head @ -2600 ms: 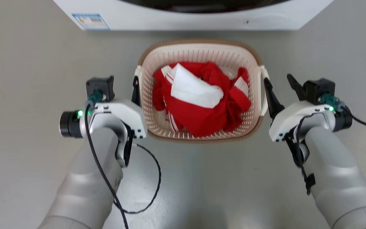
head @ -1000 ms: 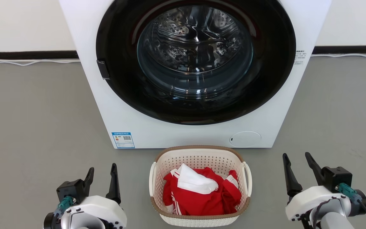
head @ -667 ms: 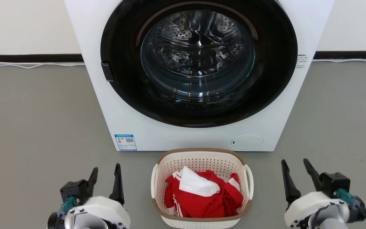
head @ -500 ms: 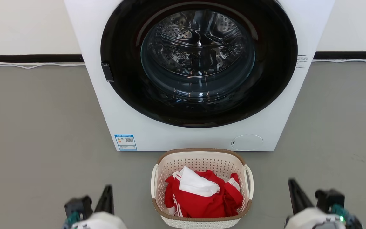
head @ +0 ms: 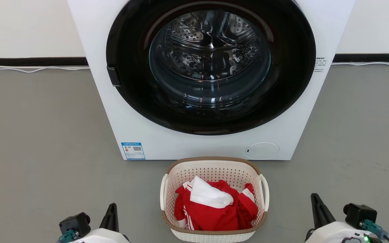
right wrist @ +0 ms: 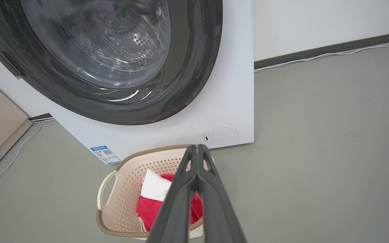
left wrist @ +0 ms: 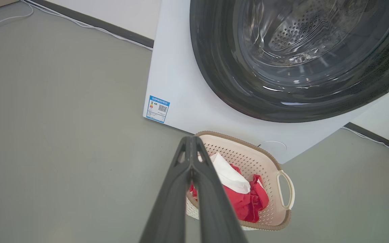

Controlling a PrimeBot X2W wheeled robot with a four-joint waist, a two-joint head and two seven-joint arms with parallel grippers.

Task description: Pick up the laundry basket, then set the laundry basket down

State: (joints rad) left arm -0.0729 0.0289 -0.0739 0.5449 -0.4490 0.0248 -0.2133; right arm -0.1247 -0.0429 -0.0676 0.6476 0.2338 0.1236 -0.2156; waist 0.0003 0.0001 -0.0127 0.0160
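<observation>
Grey floor (head: pixel 35 141), smooth and bare-looking, runs back to a white wall with a dark skirting strip (head: pixel 29 61). Thin white cable (head: pixel 29 68) lies along the foot of it.

Washing machine (head: pixel 127 125): white front-loader, square-on, centre of the head view. Large black-ringed round door (head: pixel 292 84) with a glass port; perforated steel drum (head: pixel 209 50) visible through it. Blue label (head: pixel 133 150) at the machine's lower corner on the robot's left, round cap (head: pixel 262 150) at the lower corner on the right.

Laundry basket (head: pixel 214 171): on the floor directly in front of the washing machine, centred beneath the door, upright. Rear rim very close to the machine's base; contact cannot be judged. White loop handles on both sides, nothing touching them. Inside, a crumpled red garment (head: pixel 214 216) with white stripes, and a white cloth (head: pixel 209 196) on top.

Left gripper (left wrist: pixel 191 139): in front of the machine and off to its left, well apart from the basket. Fingers pressed together along their tips, nothing between them.

Right gripper (right wrist: pixel 197 147): mirrored on the machine's right, likewise well apart from the basket. Fingers meet at the tips, holding nothing.

Both grippers point toward the machine, above the floor.
</observation>
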